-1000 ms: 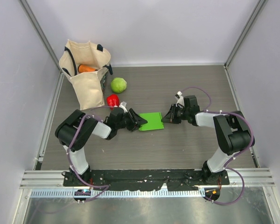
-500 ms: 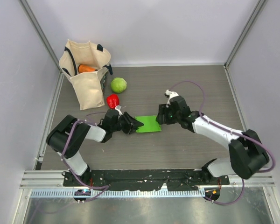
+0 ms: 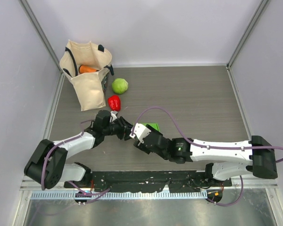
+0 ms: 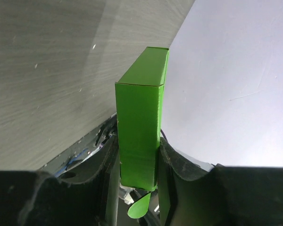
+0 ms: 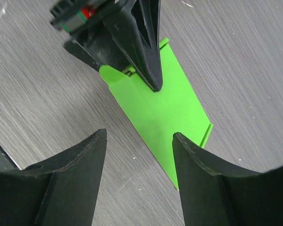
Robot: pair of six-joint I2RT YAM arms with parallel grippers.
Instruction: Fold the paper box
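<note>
The paper box (image 3: 153, 126) hangs a little left of the middle of the table (image 3: 203, 94). In the top view only a small green corner of it shows past the right arm's wrist. In the right wrist view it (image 5: 162, 110) is an opened-up green box with a rounded tab at its 10 o'clock end and a narrow raised flap along its 4 o'clock edge. It is held up in the air by the left gripper, clear of the wood.

The left gripper (image 4: 138, 162) is clamped on one end of the box (image 4: 140, 113), one finger (image 4: 109, 162) on each broad face. It reaches in from the box's 9 o'clock side in the top view (image 3: 126, 128).

The right gripper (image 5: 139, 136) hangs above the box with its jaws spread wide and nothing between them. Its arm stretches in from 4 o'clock (image 3: 146, 136).

A red pepper (image 3: 114, 101) lies at the box's 10 o'clock, near the left gripper. A round pale-green vegetable (image 3: 120, 85) sits at 11 o'clock beyond it. A canvas bag (image 3: 85, 75) stands farther out at 10 o'clock, with something orange (image 3: 88, 69) inside.
</note>
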